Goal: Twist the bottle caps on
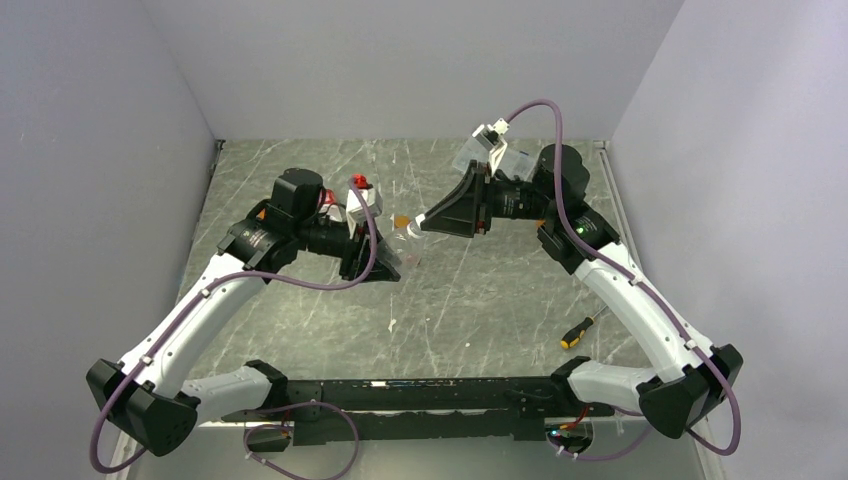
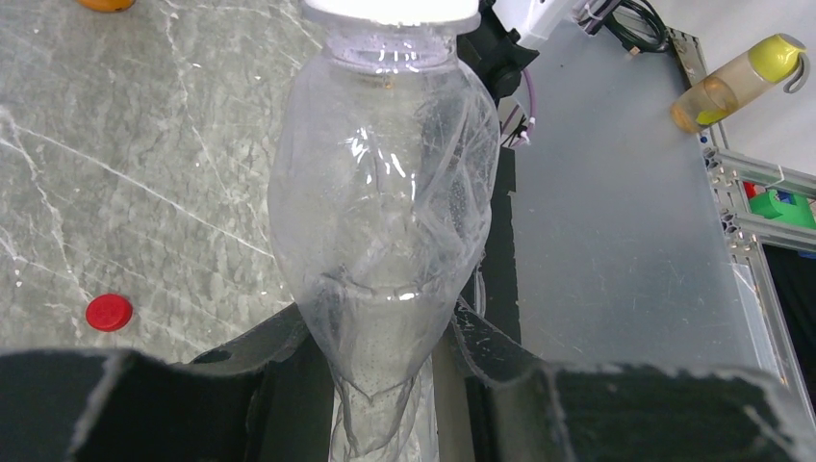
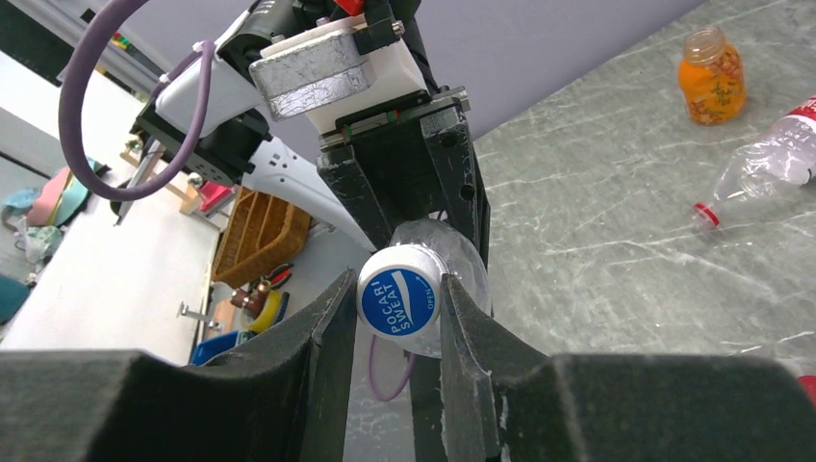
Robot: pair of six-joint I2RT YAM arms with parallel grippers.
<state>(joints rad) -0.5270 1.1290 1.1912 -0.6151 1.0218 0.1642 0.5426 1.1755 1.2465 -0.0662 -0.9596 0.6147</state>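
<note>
Right pincer (image 3: 399, 279) was clamped on one blue-and-white cap (image 3: 397, 308), which sat between its fingers at the mouth of one clear crumpled bottle (image 2: 385, 192). Left pincer (image 2: 380, 332) gripped that bottle's base. One red cap (image 2: 108, 312) lay on the table (image 2: 144, 192) just right of the left pincer. One orange bottle (image 3: 712, 75) stood well beyond the right pincer.

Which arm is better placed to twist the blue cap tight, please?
Right: the right gripper is shut on the blue cap, while the left gripper holds the clear bottle steady.
</note>
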